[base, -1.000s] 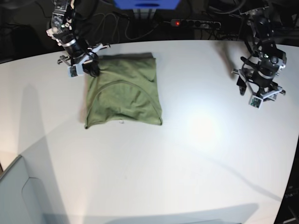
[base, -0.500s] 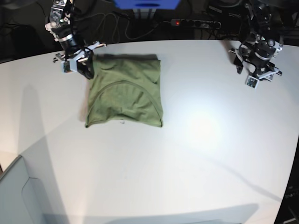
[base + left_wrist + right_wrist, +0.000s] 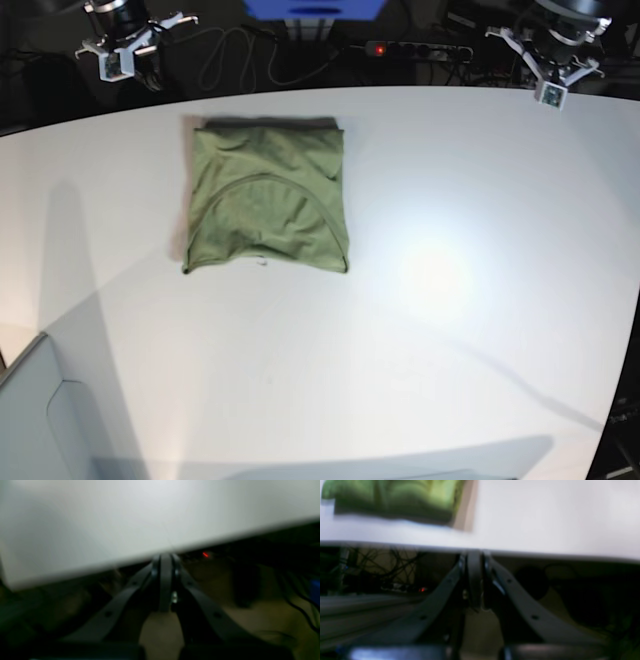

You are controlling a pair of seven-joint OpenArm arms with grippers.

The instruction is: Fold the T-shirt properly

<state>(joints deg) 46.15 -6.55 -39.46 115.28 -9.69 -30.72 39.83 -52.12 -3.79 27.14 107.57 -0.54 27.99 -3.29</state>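
The olive-green T-shirt [image 3: 267, 196] lies folded into a rough rectangle on the white table [image 3: 420, 300], left of centre near the far edge. A blurred corner of it shows in the right wrist view [image 3: 395, 500]. My right gripper [image 3: 125, 45] is raised beyond the table's far left edge, shut and empty; its fingers meet in the right wrist view [image 3: 474, 580]. My left gripper [image 3: 555, 50] is raised beyond the far right edge, shut and empty; its fingers meet in the left wrist view [image 3: 165, 580].
A power strip with a red light [image 3: 415, 48] and cables lie behind the table's far edge. A blue object [image 3: 315, 10] stands at the back centre. A grey-white box corner [image 3: 40, 420] sits at the near left.
Both arms have pulled back and up, off the table and past its far edge. The right gripper has left the shirt's top left corner. The shirt lies still.
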